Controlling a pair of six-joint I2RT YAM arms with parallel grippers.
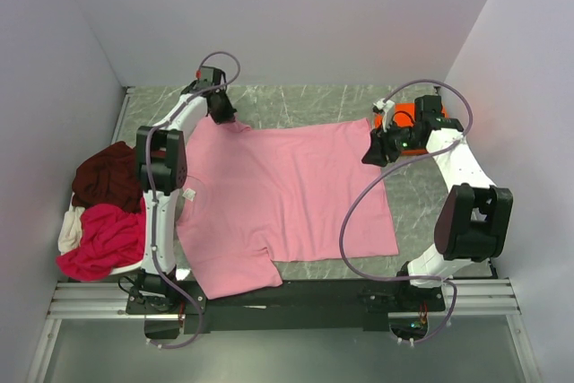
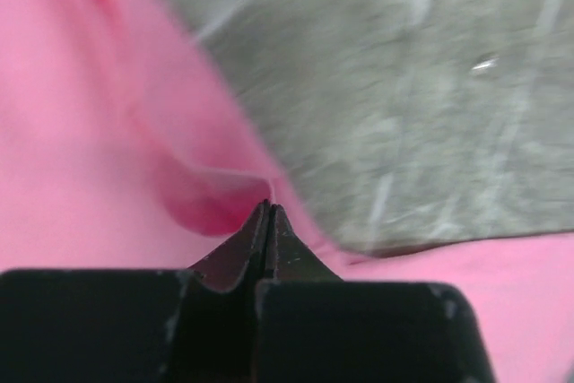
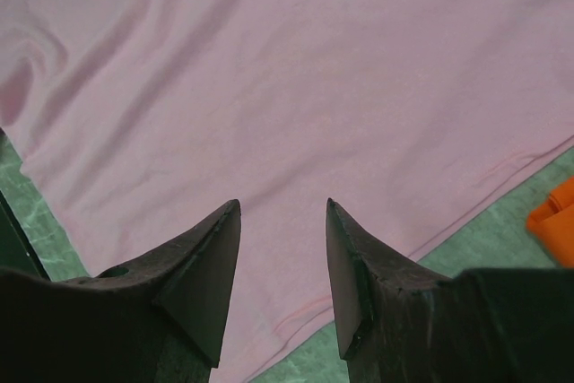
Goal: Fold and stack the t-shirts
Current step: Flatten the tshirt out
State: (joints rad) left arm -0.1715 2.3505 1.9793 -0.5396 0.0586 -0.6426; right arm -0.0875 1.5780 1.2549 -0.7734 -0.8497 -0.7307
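A: How does the pink t-shirt (image 1: 287, 195) lie?

B: We see it spread flat across the middle of the grey table (image 1: 314, 100), hem to the right and sleeves to the left. The cloth is smooth, with only light creases. The near-left sleeve reaches onto the dark rail at the table's near edge.

A: And the other shirts?

B: The orange t-shirt (image 1: 399, 117) lies at the far right, just behind the right wrist. The maroon t-shirt (image 1: 108, 175), the magenta-red t-shirt (image 1: 103, 239) and the cream t-shirt (image 1: 70, 230) are bunched in a pile at the left, beside the left arm.

A: What is the left arm's pose?

B: It reaches from its base along the shirt's left edge to the far-left corner. There the left gripper (image 2: 269, 221) points down, with its fingers pressed together on a raised fold of pink cloth.

A: And the right arm?

B: Its elbow is set out toward the right wall, and its forearm angles back in toward the shirt's far-right corner. The right gripper (image 3: 282, 213) is over the cloth near the hem with its fingers spread and nothing between them. The fingertips do not touch the cloth.
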